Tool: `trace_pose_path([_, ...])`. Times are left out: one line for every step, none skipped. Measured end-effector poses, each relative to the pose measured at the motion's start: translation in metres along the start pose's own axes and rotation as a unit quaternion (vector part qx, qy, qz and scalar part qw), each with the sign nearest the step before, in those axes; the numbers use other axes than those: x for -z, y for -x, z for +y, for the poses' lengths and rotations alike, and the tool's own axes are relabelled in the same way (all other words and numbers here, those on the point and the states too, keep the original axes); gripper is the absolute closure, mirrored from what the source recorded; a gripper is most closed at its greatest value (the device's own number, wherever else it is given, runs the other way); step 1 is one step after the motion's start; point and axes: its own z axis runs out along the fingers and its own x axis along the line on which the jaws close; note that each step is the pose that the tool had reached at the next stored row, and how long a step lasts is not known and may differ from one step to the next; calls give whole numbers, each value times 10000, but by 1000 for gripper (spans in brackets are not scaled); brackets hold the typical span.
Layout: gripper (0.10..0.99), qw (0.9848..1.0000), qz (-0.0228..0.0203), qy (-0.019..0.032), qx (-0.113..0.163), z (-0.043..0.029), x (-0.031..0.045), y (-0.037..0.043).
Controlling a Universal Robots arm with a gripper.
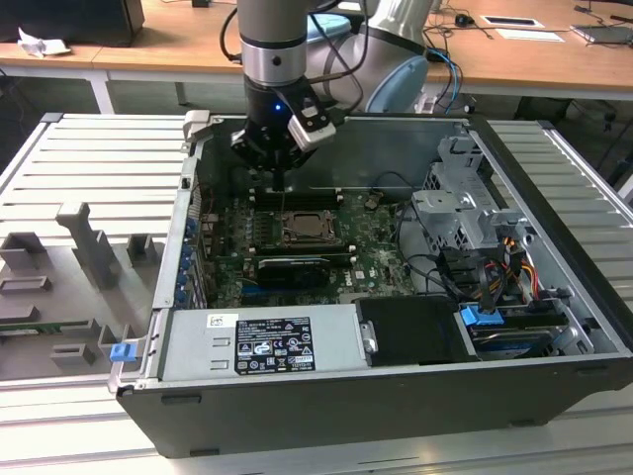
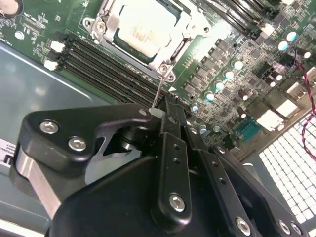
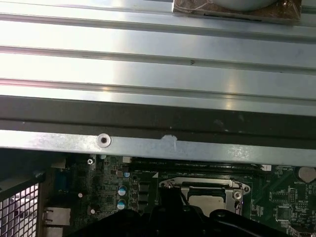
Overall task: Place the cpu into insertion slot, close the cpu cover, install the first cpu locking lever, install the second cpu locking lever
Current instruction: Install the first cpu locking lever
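Arm's gripper [image 2: 159, 111] clenched on tip of thin wire locking lever [image 2: 159, 91]; tip grip judged to give leverage on the springy wire. Lever rises from corner of cpu cover [image 2: 109, 20], which lies closed over cpu [image 2: 140, 29] seated in insertion slot [image 1: 301, 231], 5 o'clock of gripper in exterior view. Open computer case [image 1: 326, 396] on ribbed metal table [image 1: 99, 158]. Wooden desks [image 1: 534, 49] at 12 o'clock.

Mid-frame, the gripper [image 2: 160, 112] pinches the tip of a thin wire lever [image 2: 158, 91] that rises from the corner of the cover [image 2: 177, 48]. Beyond it, the cpu [image 2: 143, 29] lies under the closed cover, with memory slots [image 2: 98, 64] just beside it on the green board [image 2: 232, 89].
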Motion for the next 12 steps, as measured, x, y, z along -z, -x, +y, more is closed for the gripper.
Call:
trace_pose_path([980, 10000, 0, 0, 0, -1, 0, 9])
trace_pose_path([980, 10000, 0, 0, 0, -1, 0, 21])
trace_pose_path([980, 10000, 0, -1, 0, -2, 0, 32])
trace_pose_path([980, 10000, 0, -1, 0, -3, -1, 45])
trace_pose_path([980, 10000, 0, 0, 0, -3, -2, 55])
trace_pose_path([980, 10000, 0, 0, 0, -4, -2, 64])
trace_pose_path([980, 10000, 0, 0, 0, -5, -3, 77])
trace_pose_path([980, 10000, 0, 0, 0, -5, -3, 85])
trace_pose_path([980, 10000, 0, 0, 0, -6, -4, 91])
trace_pose_path([980, 10000, 0, 0, 0, -6, -4, 96])
trace_pose_path([980, 10000, 0, 0, 0, -6, -4, 100])
trace_pose_path([980, 10000, 0, 0, 0, -7, -5, 105])
